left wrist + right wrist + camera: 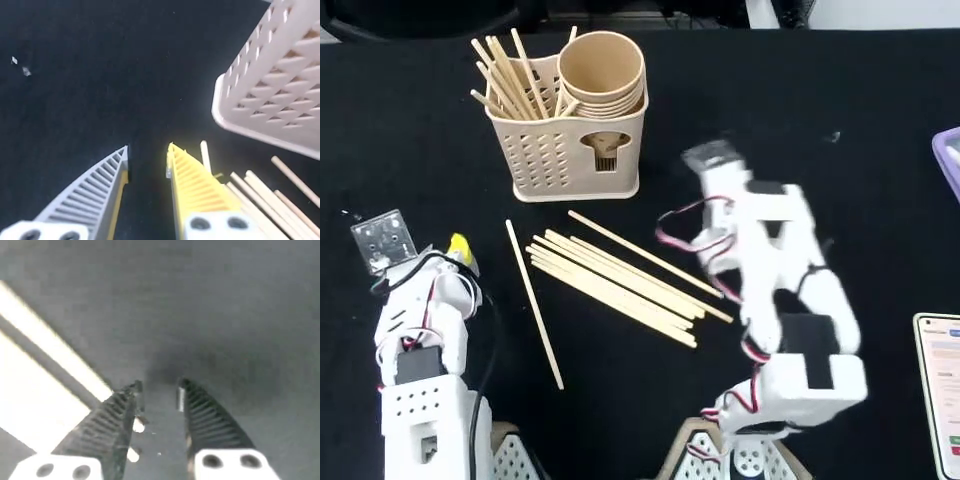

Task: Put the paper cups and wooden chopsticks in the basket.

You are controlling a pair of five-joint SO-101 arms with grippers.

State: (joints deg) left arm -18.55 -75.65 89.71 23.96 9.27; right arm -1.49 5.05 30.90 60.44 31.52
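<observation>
A beige slotted basket stands at the back of the black table. It holds a stack of paper cups and several wooden chopsticks. More chopsticks lie loose in a fanned bundle in front of it, and one chopstick lies apart to their left. My left gripper is open and holds nothing, low at the front left, with the basket and chopstick ends beside it. My right arm leans over the bundle's right end. Its gripper is open close above the table, beside the pale chopsticks.
A purple object sits at the right edge. A flat card or screen lies at the front right. Bare black cloth stretches to the left of the basket and behind the right arm.
</observation>
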